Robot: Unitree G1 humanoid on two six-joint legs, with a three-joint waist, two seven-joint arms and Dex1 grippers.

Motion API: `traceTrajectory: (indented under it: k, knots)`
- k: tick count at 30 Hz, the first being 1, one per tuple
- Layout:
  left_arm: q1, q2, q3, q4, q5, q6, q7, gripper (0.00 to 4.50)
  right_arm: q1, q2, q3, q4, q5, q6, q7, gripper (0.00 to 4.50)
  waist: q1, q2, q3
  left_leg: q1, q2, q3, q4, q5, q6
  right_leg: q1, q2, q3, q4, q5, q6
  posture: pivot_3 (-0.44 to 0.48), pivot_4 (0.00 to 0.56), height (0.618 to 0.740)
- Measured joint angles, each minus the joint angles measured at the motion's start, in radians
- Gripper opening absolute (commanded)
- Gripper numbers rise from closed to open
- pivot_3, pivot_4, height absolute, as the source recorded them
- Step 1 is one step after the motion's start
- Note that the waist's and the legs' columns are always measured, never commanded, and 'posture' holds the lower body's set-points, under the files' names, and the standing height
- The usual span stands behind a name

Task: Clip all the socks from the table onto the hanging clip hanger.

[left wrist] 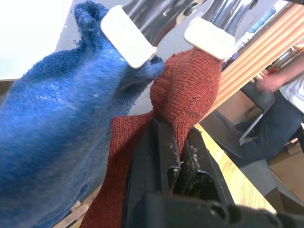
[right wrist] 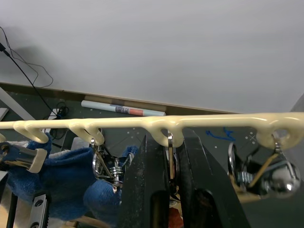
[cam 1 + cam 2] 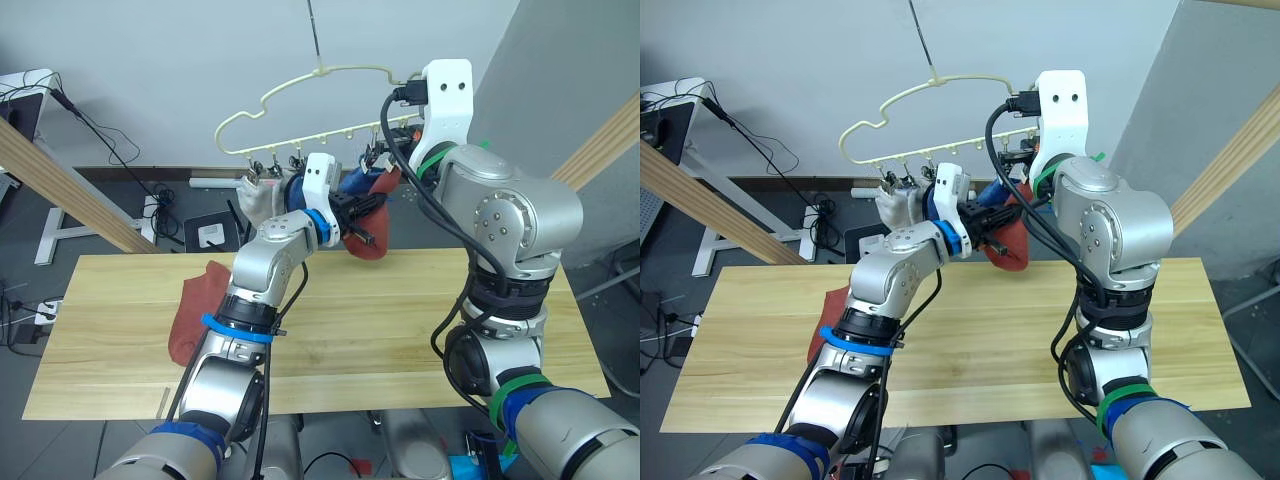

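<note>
The pale yellow cloud-shaped wire clip hanger [image 3: 300, 95] already carries a light grey knit sock [image 3: 256, 198] and blue knit socks [image 1: 57, 118]. The left gripper [image 3: 362, 222], fingers closed, lifts a rust-red knit sock [image 1: 187, 90] to a clip. The right gripper [image 2: 171, 166] pinches a silver clip [image 2: 169, 142]. Another rust-red sock [image 3: 196, 310] remains on the light wood table [image 3: 400, 320].

No readable text, labels, brands, numbers or signs anywhere. Blue scribble on floor under clip hanger [image 2: 156, 124], not legible. Printed band on tube [image 2: 124, 108] lying by wall, too small to read.
</note>
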Motion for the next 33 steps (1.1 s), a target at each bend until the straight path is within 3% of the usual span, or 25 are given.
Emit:
traceTrajectory:
  k: [10,19,30,31,33]
  knots:
    - [-0.019,-0.028,0.019,0.016,-0.001,0.0,0.004,0.04,0.0,0.006,-0.003,0.0,0.0,0.0,-0.002,0.0,0.0,0.0,0.0,0.0,0.0,0.0,0.0,0.0,0.0,0.0,0.0,0.0,0.0,0.0,0.0,-0.229,0.361,0.74]
    - [-0.033,-0.029,0.024,0.031,0.0,0.0,0.003,0.0,0.0,0.008,-0.006,0.0,0.0,0.0,-0.001,3.03,0.0,0.0,0.0,0.0,0.0,0.0,0.0,0.0,0.0,0.0,0.0,0.0,0.0,0.0,0.0,-0.225,0.359,0.74]
    - [-0.031,-0.009,0.009,0.025,0.008,-0.001,-0.016,0.0,-0.006,0.01,-0.037,-0.03,0.006,0.042,0.005,3.03,0.0,0.0,0.0,0.0,0.0,0.0,0.0,0.0,0.0,0.0,0.0,0.0,0.0,0.0,0.0,-0.239,0.351,0.74]
    - [-0.03,-0.007,0.008,0.02,0.007,0.001,-0.024,0.55,-0.014,0.011,-0.046,-0.035,0.011,0.056,0.007,3.07,-0.001,0.0,0.0,0.0,0.0,0.0,0.0,0.0,0.0,0.0,0.0,0.0,0.0,0.0,0.0,-0.239,0.351,0.74]
    - [-0.027,-0.006,0.007,0.007,0.006,0.004,-0.034,1.06,-0.025,0.011,-0.063,-0.055,0.019,0.082,0.011,3.07,-0.001,0.0,0.0,0.0,0.0,0.0,0.0,0.0,0.0,0.0,0.0,0.0,0.0,0.0,0.0,-0.239,0.351,0.74]
